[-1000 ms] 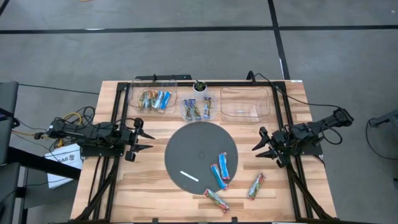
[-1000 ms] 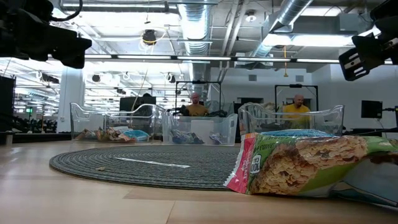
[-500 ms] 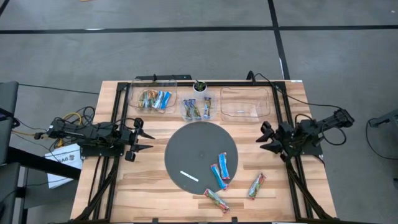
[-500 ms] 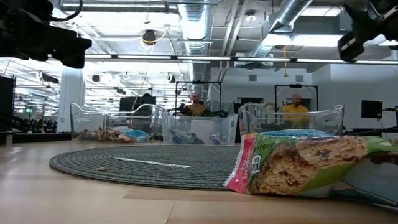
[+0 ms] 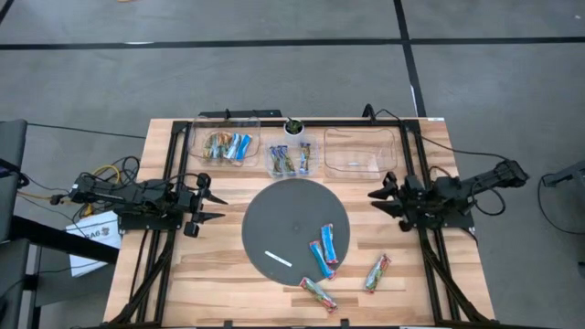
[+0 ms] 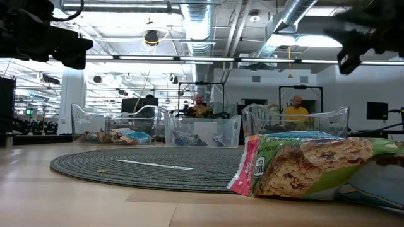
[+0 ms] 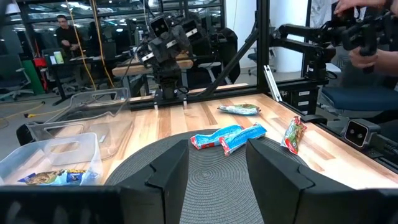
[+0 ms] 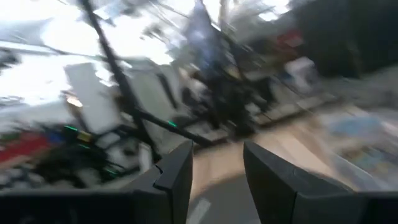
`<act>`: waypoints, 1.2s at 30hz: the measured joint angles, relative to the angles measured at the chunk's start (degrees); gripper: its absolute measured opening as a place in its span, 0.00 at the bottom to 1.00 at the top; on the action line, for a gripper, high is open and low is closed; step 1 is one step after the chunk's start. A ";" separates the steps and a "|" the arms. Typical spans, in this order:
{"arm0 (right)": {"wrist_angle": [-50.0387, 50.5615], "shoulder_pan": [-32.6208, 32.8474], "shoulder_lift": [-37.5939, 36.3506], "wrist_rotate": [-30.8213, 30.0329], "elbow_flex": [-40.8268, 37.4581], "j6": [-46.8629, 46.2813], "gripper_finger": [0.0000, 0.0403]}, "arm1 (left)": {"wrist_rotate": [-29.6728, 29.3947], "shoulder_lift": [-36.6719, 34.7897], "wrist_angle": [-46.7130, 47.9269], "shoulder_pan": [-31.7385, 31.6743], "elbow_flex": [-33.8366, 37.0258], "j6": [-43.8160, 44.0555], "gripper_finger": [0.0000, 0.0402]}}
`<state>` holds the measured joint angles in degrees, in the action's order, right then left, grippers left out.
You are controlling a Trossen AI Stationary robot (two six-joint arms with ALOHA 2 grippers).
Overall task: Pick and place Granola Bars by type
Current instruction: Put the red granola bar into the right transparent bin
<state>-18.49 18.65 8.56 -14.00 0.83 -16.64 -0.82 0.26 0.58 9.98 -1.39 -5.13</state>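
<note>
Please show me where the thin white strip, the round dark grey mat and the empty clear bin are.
Thin white strip [image 5: 278,259]: high view, its middle.
Round dark grey mat [image 5: 279,215]: high view, bare surface.
Empty clear plastic bin [image 5: 360,134]: high view, its far rim.

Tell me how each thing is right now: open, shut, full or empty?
Left gripper: open, holding nothing, by the table's left edge.
Right gripper: open, holding nothing, right of the mat.
Left bin: has bars inside.
Middle bin: has bars inside.
Right bin: looks empty.
Granola bars: four loose, lying flat, not sorted yet.
Round mat: flat, with two bars and a white strip.
</note>
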 joint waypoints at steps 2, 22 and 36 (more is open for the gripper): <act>2.11 0.00 4.10 -3.43 1.18 -1.00 0.33 | 0.00 -0.01 0.00 0.00 0.00 0.00 0.38; 12.97 -0.26 46.84 -5.48 30.70 5.60 0.33 | 0.00 0.01 0.00 0.02 0.00 0.00 0.38; 28.95 0.27 56.76 -5.39 40.99 4.65 0.33 | 0.00 0.01 0.00 0.02 0.00 0.00 0.38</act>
<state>10.46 18.92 65.32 -19.39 41.81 -11.99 -0.82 0.27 0.58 10.00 -1.39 -5.13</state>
